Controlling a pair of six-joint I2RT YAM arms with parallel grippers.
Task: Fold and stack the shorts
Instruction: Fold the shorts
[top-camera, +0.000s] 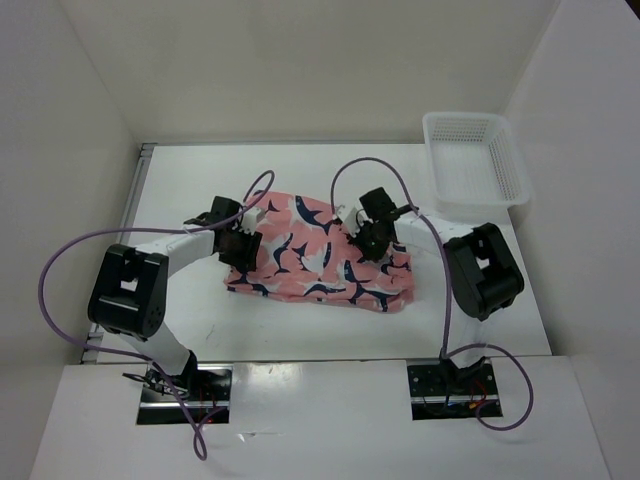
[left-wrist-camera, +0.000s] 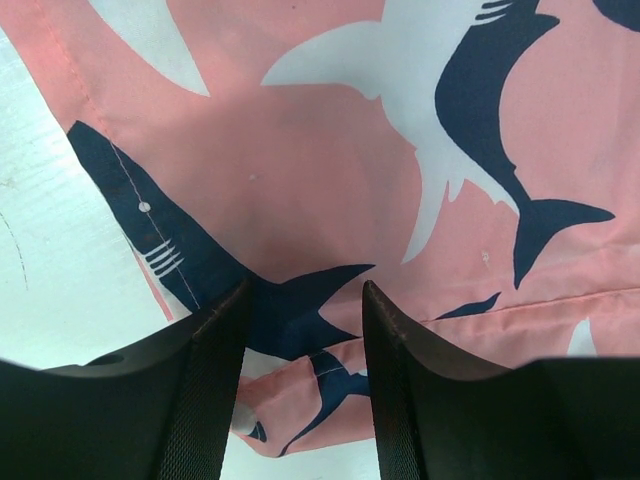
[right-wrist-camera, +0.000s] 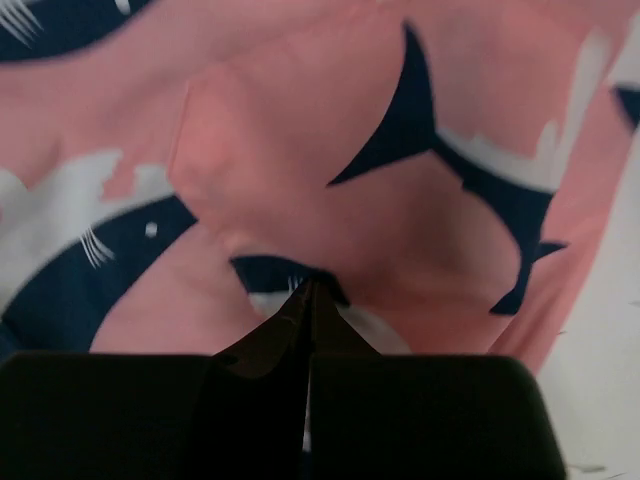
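The coral-pink shorts (top-camera: 310, 255) with navy-and-white sharks lie spread flat on the white table, between the two arms. My left gripper (top-camera: 240, 248) hovers low over their left edge. In the left wrist view it (left-wrist-camera: 305, 300) is open, with the shorts (left-wrist-camera: 330, 150) and a hem corner showing between the fingers. My right gripper (top-camera: 362, 245) is on the right part of the shorts. In the right wrist view it (right-wrist-camera: 308, 285) is shut, its tips pinching the fabric (right-wrist-camera: 300, 150), which bunches around them.
A white mesh basket (top-camera: 475, 160) stands at the back right of the table (top-camera: 200, 320). White walls close in the left, back and right sides. Purple cables loop over both arms.
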